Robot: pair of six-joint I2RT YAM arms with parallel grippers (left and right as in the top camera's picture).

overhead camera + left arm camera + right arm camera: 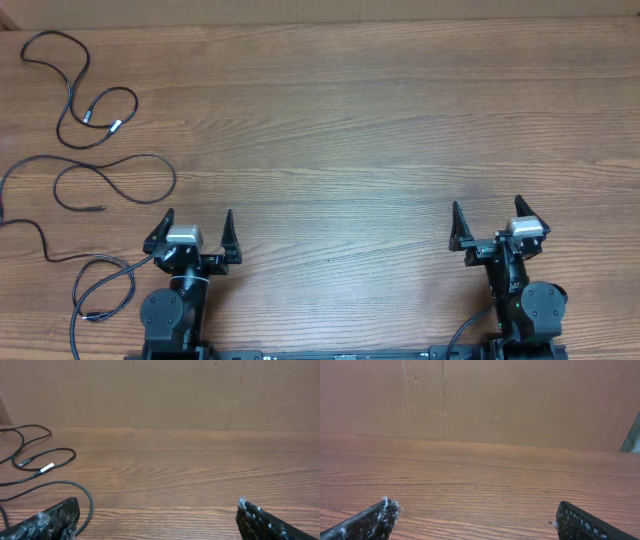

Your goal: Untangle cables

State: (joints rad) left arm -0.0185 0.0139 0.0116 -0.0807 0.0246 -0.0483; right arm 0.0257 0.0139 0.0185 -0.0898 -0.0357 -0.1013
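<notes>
We log the cables (112, 127) lying as separate strands at far left. Left gripper (200, 215) and right gripper (487, 205) are spread, empty. We judge untangling nearly complete.

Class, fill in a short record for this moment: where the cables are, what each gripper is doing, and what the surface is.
cables: thin black strands in loose loops on the left side of the table, none held
left gripper: open, empty, on the cables' side
right gripper: open, empty, no cable near it
table: wood-grain top
</notes>
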